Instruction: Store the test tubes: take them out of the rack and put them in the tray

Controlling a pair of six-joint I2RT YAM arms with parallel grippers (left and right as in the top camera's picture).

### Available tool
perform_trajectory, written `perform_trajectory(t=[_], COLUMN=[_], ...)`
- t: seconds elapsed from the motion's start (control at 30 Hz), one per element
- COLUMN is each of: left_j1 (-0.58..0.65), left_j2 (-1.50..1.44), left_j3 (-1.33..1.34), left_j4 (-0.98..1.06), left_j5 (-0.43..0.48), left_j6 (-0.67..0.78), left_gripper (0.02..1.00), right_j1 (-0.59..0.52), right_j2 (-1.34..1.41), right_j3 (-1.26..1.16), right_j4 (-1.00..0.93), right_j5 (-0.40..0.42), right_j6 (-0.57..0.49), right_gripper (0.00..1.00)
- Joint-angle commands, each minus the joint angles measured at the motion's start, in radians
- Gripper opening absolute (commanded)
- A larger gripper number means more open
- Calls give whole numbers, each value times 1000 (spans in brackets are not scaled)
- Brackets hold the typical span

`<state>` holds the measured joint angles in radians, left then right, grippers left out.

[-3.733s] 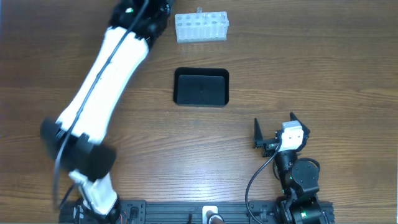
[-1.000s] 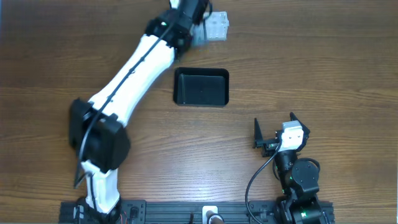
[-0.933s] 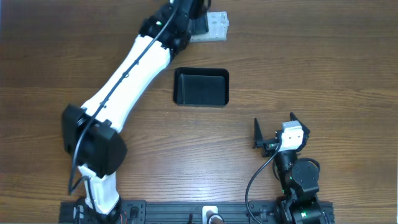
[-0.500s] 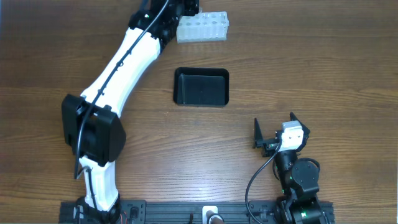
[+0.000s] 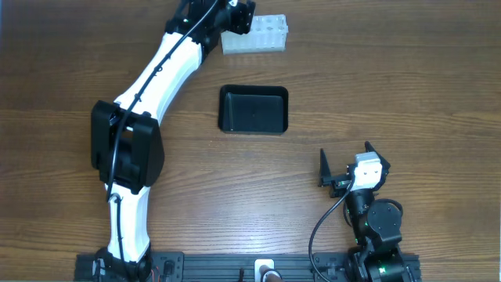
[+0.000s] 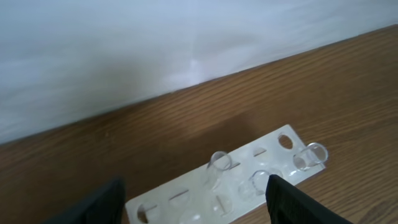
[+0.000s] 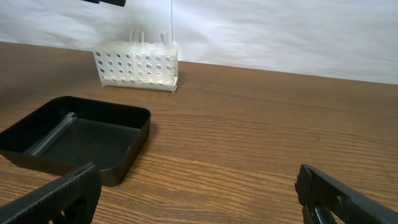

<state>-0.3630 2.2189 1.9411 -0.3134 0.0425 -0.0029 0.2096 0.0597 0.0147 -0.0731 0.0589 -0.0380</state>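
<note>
White-shelled arm (image 5: pixel 164 70), black joints, cables

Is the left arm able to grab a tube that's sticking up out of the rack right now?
Probably yes. The left gripper hangs open just above the rack, a test tube stands upright below the gap, and nothing sits in between.
</note>
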Motion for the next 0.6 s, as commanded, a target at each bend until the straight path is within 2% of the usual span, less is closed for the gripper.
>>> perform_trajectory(t=[0.03, 0.6], left_j1=[8, 8], left_j2=[50, 123], left_j3=[-4, -4], left_j4=[11, 116], left_j5=[29, 29], left_j6=[27, 33], left_gripper=[711, 706], right_j1=[5, 5], right_j2=[-7, -7], right_j3=[-10, -10], right_j4=[3, 3], right_j5=[-6, -6], right_j6=[-5, -4], right_gripper=[991, 993])
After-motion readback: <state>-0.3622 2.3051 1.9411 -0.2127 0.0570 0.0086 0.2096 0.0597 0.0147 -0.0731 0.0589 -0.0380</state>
